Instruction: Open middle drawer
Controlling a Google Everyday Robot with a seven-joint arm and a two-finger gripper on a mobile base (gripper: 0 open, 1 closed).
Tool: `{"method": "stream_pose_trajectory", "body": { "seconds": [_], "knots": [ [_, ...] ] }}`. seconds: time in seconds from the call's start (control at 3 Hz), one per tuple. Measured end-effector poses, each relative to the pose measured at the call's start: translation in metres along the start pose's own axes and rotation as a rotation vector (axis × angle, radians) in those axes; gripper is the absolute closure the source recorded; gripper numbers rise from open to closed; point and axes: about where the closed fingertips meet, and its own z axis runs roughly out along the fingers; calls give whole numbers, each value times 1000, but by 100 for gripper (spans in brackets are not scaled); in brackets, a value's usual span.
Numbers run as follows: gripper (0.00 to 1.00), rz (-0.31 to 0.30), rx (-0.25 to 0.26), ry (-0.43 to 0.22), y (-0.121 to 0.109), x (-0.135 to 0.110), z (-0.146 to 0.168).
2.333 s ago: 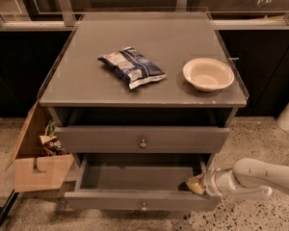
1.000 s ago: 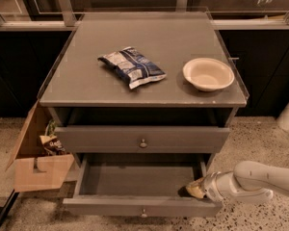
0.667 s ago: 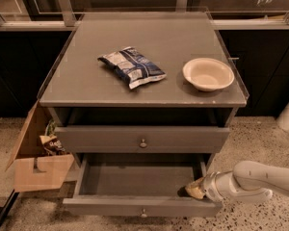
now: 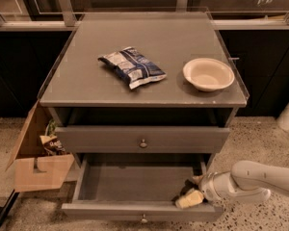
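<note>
The grey cabinet [image 4: 86,88] with a flat top stands against a dark wall. The middle drawer [image 4: 135,184], a wide grey flat-fronted drawer with a small round metal knob [image 4: 143,219], is drawn far out. Its front panel sits well forward of the taller-fronted grey drawer [image 4: 101,139] above it, and its grey floor shows from the left wall across to the right corner.

The white robot arm [image 4: 260,179] reaches in from the right, over the drawer's right side wall. The gripper [image 4: 188,192] sits low in the front right corner, just behind the front panel and close to the side wall. It is open.

On the cabinet top, a blue and white crinkled snack bag [image 4: 132,66] lies near the middle. A cream round bowl [image 4: 208,73] sits near the right edge, apart from the bag.

A brown cardboard box [image 4: 38,170] stands on the speckled floor [image 4: 260,138] at the left, its near side close to the open drawer's left front corner.
</note>
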Motion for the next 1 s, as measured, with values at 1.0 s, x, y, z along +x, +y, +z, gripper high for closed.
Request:
{"method": "stream_pose_trajectory", "body": {
  "seconds": [1.0],
  "knots": [
    [0,-46,27,-63,27,-20,-41]
  ]
}}
